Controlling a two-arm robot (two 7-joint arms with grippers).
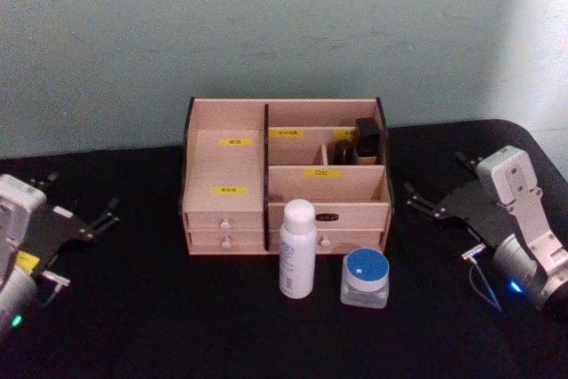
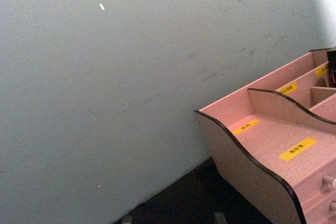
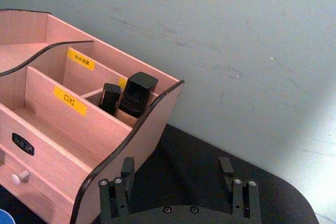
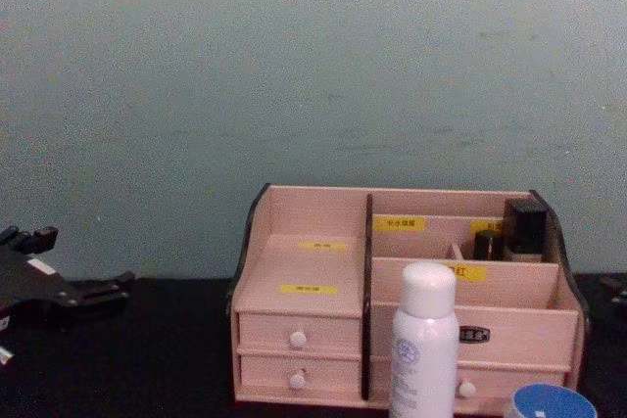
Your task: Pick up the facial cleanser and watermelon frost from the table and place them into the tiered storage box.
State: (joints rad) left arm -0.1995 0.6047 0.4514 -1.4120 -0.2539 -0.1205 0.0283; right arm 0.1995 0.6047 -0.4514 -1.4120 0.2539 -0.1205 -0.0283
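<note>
The tiered storage box [image 1: 224, 159] [image 4: 306, 261] [image 2: 262, 140] [image 3: 50, 129] stands at the middle of the black table, against the wall. In front of its lower right drawers stand a tall white bottle with a white cap [image 1: 297, 250] [image 4: 424, 345] and, to its right, a squat clear jar with a blue lid [image 1: 366, 277] [image 4: 554, 404]. I cannot tell which is the facial cleanser and which the watermelon frost. My left gripper [image 1: 80, 197] [image 4: 83, 259] rests open at the table's left. My right gripper [image 1: 437, 179] [image 3: 176, 169] rests open at the right, beside the box's end. Both are empty.
Two dark tubes [image 1: 366, 139] [image 3: 137, 94] stand in the box's back right compartment. A pale wall [image 1: 284, 24] rises right behind the box. Bare black tabletop [image 1: 151, 308] lies on both sides of the box and in front of it.
</note>
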